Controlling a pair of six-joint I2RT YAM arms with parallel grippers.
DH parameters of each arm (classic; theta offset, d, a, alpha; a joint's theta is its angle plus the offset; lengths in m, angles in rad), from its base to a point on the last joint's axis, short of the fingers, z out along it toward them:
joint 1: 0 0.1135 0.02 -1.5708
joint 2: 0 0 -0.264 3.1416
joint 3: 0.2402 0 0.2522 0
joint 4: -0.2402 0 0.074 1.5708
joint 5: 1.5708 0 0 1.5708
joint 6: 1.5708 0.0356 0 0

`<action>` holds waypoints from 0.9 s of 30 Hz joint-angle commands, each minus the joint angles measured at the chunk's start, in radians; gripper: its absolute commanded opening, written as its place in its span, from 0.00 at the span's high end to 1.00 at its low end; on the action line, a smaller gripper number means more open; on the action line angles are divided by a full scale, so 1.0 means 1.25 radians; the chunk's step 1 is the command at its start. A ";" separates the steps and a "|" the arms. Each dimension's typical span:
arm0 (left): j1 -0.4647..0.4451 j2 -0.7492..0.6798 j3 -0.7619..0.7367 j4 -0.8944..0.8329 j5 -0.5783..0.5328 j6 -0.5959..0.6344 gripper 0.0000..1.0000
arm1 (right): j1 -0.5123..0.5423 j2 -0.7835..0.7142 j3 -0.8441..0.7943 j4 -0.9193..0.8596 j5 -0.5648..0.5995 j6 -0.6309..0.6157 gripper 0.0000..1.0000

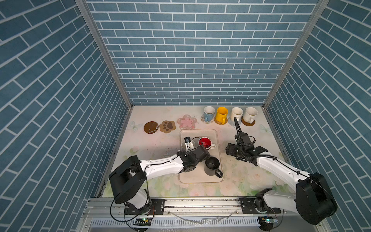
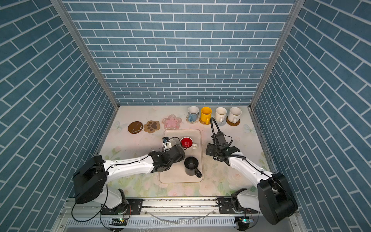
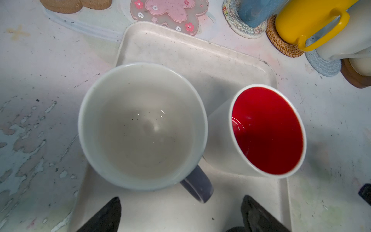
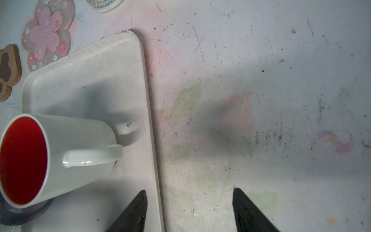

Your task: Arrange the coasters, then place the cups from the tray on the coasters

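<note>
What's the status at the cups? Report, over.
Left end effector open by lavender mug, red-lined mug crowding it. Right end effector open at tray edge. Black mug also on tray. Bare coasters: brown disc, paw, pink flower.

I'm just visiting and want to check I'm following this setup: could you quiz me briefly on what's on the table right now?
1. How many cups stand on the tray?
2. True or false: the pink flower coaster bears a cup.
3. Which cup is the open left tool nearest?
Key: 1. Three: lavender cup, red-inside cup, black cup. 2. False. 3. The lavender cup.
</note>
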 commanded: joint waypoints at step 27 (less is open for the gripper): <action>0.045 -0.008 -0.086 -0.007 -0.026 -0.036 0.37 | -0.008 -0.012 -0.014 0.012 -0.044 0.004 0.33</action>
